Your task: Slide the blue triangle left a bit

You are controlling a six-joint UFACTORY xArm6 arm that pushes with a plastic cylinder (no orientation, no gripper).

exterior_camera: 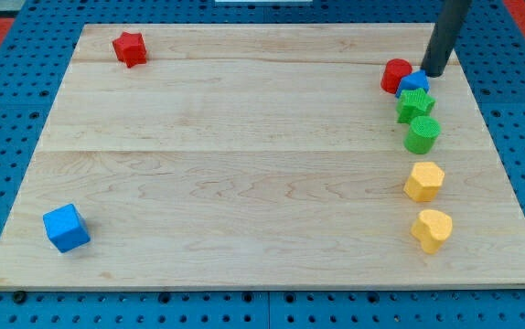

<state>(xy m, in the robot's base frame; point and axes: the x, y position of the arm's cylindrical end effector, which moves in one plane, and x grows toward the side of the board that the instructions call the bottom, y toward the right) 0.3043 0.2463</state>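
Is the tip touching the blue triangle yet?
Cannot tell. In the camera view my tip sits right at the upper right edge of the blue triangle, with no visible gap, but one angle cannot confirm contact.

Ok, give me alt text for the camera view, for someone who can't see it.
My tip sits at the view's upper right, just right of the blue triangle, which is crowded by a red block and two green blocks. Two yellow blocks lie below; a red star and blue cube sit far left.

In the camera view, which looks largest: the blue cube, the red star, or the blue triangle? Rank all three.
1. blue cube, though it lies nearest the view's bottom, so nearness may enlarge it.
2. red star.
3. blue triangle, partly hidden by neighbouring blocks.
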